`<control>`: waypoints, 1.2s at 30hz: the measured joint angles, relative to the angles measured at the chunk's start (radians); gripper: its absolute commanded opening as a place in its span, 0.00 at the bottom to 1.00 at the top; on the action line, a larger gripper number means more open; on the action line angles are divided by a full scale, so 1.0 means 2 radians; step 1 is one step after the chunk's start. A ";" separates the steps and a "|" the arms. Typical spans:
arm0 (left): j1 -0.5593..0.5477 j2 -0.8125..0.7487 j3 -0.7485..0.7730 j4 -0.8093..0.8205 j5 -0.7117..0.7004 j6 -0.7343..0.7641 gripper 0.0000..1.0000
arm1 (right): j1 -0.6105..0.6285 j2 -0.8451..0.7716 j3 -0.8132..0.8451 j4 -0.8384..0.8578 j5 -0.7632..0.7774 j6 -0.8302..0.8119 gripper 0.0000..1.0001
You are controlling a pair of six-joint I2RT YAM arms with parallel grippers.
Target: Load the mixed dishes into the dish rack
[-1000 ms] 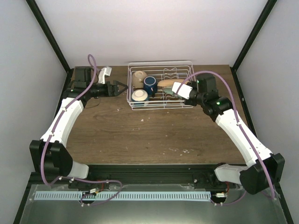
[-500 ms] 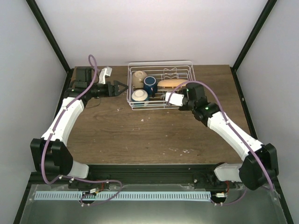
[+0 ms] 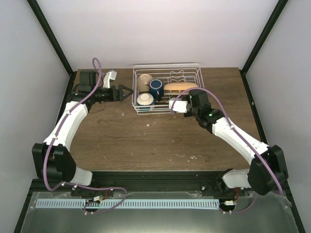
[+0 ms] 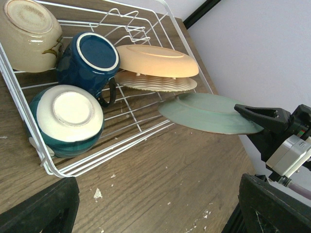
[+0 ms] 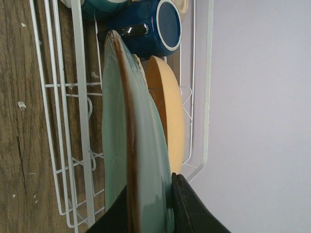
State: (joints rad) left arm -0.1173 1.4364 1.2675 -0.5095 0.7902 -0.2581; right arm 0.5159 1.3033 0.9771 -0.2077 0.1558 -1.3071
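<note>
Though unclear overhead, brown-rimmed plate [image 5: 114, 145].

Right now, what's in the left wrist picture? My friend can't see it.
The right tool holds a green plate by its rim at the edge of the white dish rack. Inside are an orange-yellow plate, a dark blue mug, a cream bowl and a blue bowl.

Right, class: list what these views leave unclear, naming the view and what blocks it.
- Right wrist view: much of the orange plate, behind the green plate; the blue bowl, cut by the top edge.
- Left wrist view: the ribbed piece, mostly covered by the orange plate; the left gripper, cut by the bottom edge.
- Top view: the green plate, nearly hidden under the right gripper.
</note>
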 measured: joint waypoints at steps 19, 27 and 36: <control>0.001 0.000 -0.011 0.001 0.001 0.002 0.91 | 0.002 0.111 0.071 -0.036 -0.025 0.013 0.01; 0.001 0.000 -0.014 0.001 0.005 0.003 0.91 | 0.001 0.121 0.078 -0.038 -0.023 0.016 0.25; 0.001 0.000 -0.014 0.000 0.008 0.005 0.91 | -0.001 0.111 0.082 -0.023 -0.016 0.053 0.74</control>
State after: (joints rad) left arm -0.1158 1.4364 1.2392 -0.5095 0.8062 -0.2474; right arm 0.5148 1.5257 1.1416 -0.2531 0.1242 -1.2007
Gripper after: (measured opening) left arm 0.911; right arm 0.632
